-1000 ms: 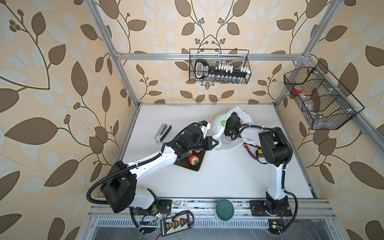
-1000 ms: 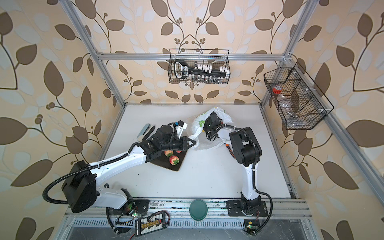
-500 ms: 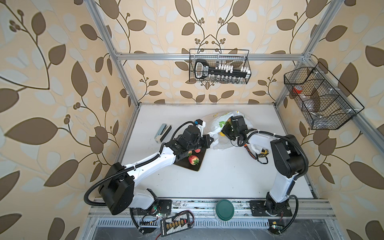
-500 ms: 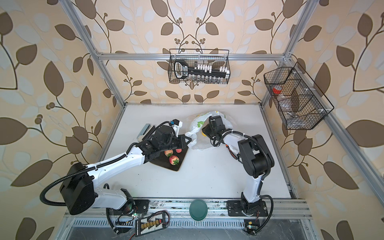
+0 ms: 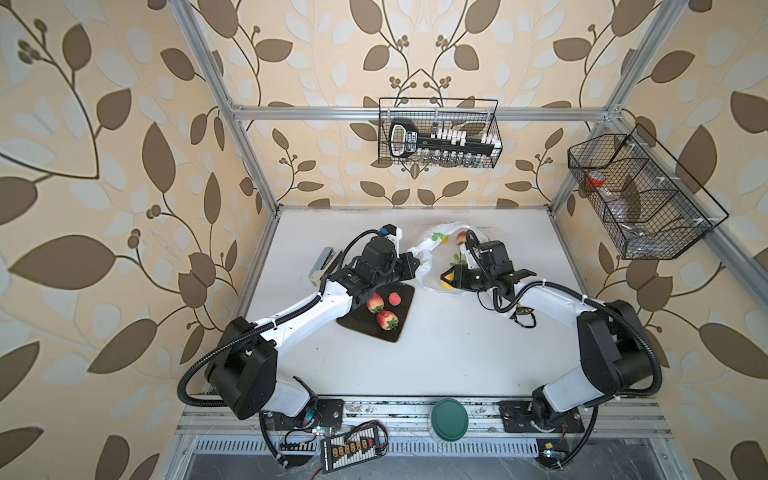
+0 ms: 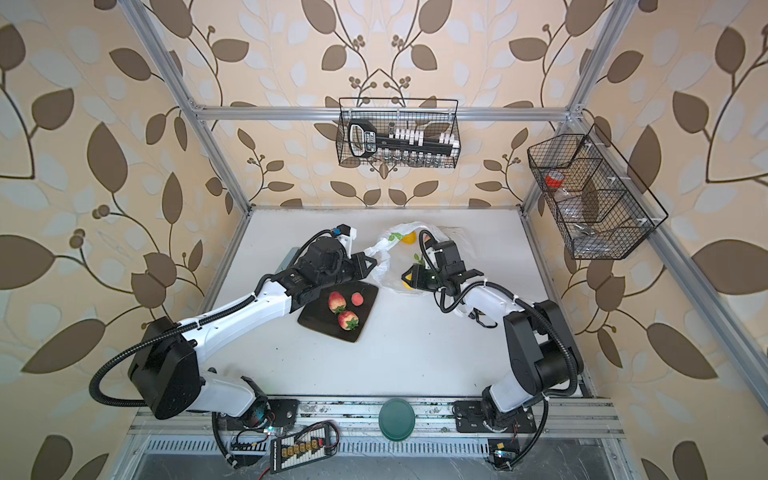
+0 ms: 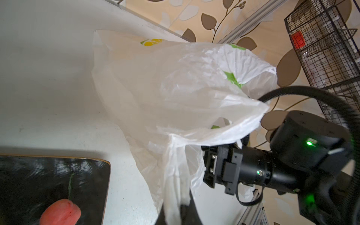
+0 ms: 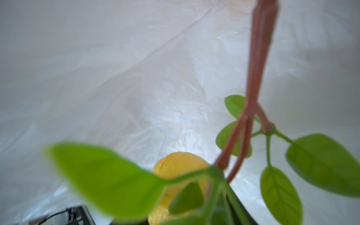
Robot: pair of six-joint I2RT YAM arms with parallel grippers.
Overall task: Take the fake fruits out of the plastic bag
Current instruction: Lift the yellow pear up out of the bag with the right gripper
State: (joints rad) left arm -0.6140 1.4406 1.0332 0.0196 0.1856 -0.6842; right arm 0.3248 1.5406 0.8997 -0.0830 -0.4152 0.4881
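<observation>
Left tool: the left tool (image 5: pixel 410 266) has its jaws fully closed on a handle loop of the thin, crinkly white plastic bag printed with lemon slices (image 7: pixel 175 87). It holds the mouth lifted just past the far corner of the glossy black square plate (image 5: pixel 357 323).
Right tool: the right tool (image 5: pixel 449 277) is at the bag mouth with its jaws about half apart. It seems to be clamped on a rounded yellow fake fruit (image 8: pixel 175 169), but leaves hide the contact in the right wrist view.
Fruits out: two red strawberries (image 5: pixel 387 320) and a small red fruit (image 5: pixel 394 298) lie on the plate.
Fruits left: a peach-coloured fruit (image 5: pixel 461 237) shows deep in the plastic bag, on the side farthest from the plate.
Risk, snag: a green leafy sprig on a brown stem (image 8: pixel 109 175) rides with the yellow fake fruit. Its leaves could catch the film and drag the bag along.
Risk, slip: a tug from the film could squeeze the smooth fruit out of the jaws. It would then fall back in or roll across the white worktop (image 5: pixel 457 353), away from the plate.
Risk, handle: the thin loop could slide out of the left tool, and the mouth would collapse over the right tool.
Risk, collision: both tools sit close together beside the plate. A careless path to it could clip the left tool or knock the strawberries off.
</observation>
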